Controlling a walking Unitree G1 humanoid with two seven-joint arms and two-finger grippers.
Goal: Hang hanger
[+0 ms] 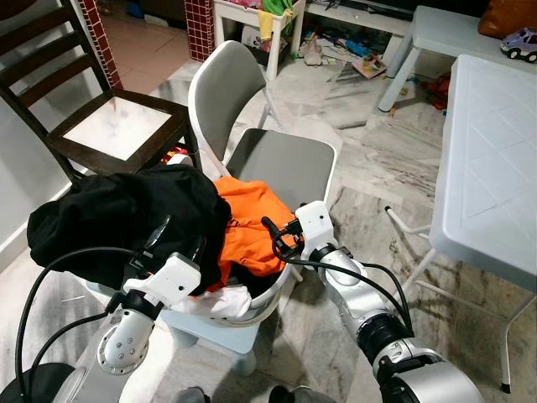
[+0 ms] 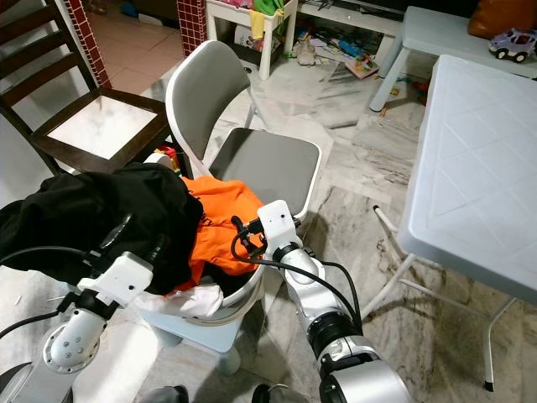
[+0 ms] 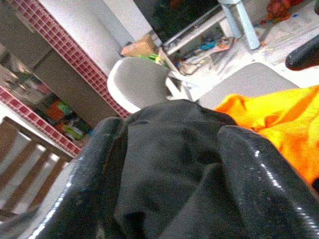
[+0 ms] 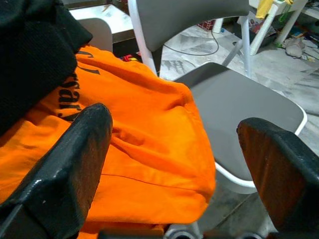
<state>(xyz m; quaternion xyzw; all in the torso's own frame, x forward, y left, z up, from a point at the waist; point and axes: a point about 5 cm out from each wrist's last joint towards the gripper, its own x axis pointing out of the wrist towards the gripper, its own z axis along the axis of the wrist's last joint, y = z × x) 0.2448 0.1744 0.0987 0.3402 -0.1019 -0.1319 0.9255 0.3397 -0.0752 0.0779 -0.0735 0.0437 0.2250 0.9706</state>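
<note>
Hanger: no hanger can be made out in these pictures; it may lie under the clothes, but that cannot be told.
Clothes pile: a black garment [image 1: 117, 222] is heaped at centre left of the left eye view, touching an orange shirt [image 1: 247, 222] just right of it; the shirt bears dark lettering, seen in the right wrist view, and a bit of white cloth [image 1: 226, 300] shows under both.
Holder: the pile sits in a white basket [image 1: 260, 309] at the lower centre, resting on a pale blue stool [image 1: 226, 340].
Left tool [image 1: 180, 239]: lower left of the left eye view, its two black fingers [image 3: 259, 174] spread apart and pressed against the black garment, whose cloth bulges between them; whether they grip it cannot be told.
Right tool [image 1: 273, 235]: centre of the frame, at the right edge of the orange shirt; its fingers [image 4: 65, 174] stand wide apart over the orange cloth, holding nothing.
Grey chair [image 1: 281, 164]: white frame, grey seat and back, directly behind the pile, its seat bare and partly overlapped by the orange shirt.
Wooden chair [image 1: 117, 126]: dark frame, pale seat, upper left of the frame, just behind the black garment.
White counter [image 1: 491, 159]: right side of the frame, well apart from the pile, with a toy car [image 1: 520, 42] at the top right corner.
Floor [image 1: 377, 151]: marble tiles, with toys and papers [image 1: 357, 54] scattered at the upper centre.
</note>
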